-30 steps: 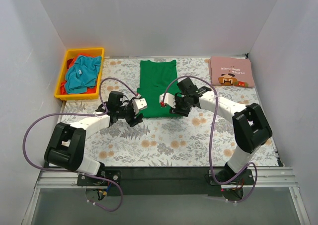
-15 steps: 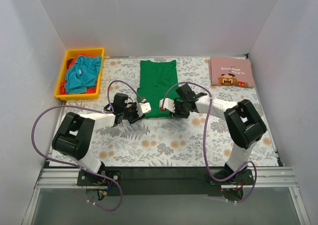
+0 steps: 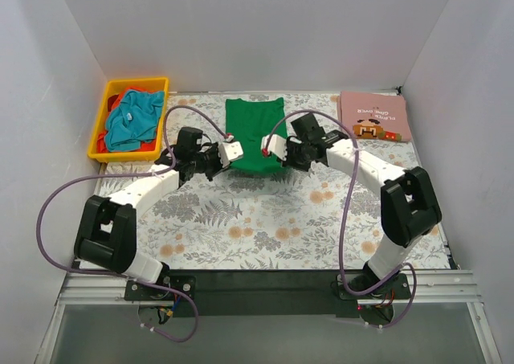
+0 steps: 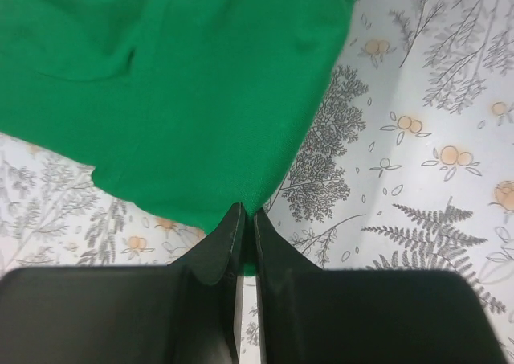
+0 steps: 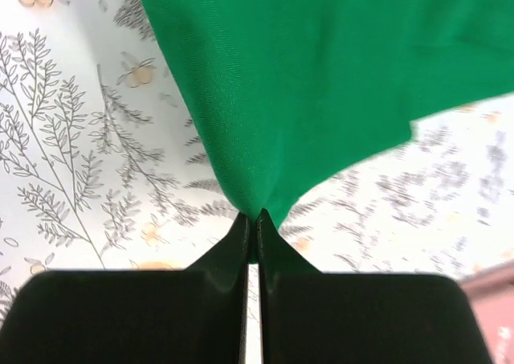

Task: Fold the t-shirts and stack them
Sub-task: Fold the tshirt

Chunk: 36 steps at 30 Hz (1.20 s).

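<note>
Left pincer [image 4: 243, 213] and right pincer [image 5: 251, 218] are each clamping a near hem corner of the green t-shirt [image 3: 254, 131], mid-bench [image 3: 265, 227]. Its fold is only starting, I judge. The pink t-shirt [image 3: 374, 116] is lying folded far right. The teal t-shirt [image 3: 132, 116] and red t-shirt [image 3: 104, 143] are waiting in the yellow bin [image 3: 136, 80], far left.

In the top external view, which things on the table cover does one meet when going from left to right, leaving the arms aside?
yellow bin → green t-shirt → pink t-shirt
</note>
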### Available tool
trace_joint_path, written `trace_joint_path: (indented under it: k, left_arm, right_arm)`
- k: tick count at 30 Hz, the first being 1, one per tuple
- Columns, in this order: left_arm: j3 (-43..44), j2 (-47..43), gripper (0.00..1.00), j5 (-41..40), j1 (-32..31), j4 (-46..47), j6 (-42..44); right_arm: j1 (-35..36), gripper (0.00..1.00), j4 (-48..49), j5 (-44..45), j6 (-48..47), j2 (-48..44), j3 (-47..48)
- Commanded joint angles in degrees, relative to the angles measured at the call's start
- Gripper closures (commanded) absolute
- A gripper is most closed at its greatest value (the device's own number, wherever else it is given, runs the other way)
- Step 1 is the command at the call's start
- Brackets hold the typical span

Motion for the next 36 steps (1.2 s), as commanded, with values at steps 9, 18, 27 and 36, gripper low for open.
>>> trace_joint_path:
  k: [9, 18, 27, 36]
  left_arm:
    - [1.0, -16.9, 1.00, 9.4, -1.1, -27.8, 7.6]
    - [1.7, -28.5, 1.00, 20.9, -4.0, -57.2, 16.3]
    - [2.5, -26.1, 1.00, 15.1, -3.1, -52.3, 11.3]
    - [18.8, 2.3, 1.00, 20.0, 11.1, -40.3, 14.6]
  right_arm:
    - [1.3, 0.99, -17.7, -6.5, 1.0, -15.8, -0.9]
    - [9.1, 0.99, -36.0, -13.9, 0.8, -27.4, -6.1]
    - [8.1, 0.99, -39.3, -13.2, -6.0, -18.8, 4.0]
    - [-2.8, 0.99, -39.4, -15.6, -13.3, 10.4, 28.3]
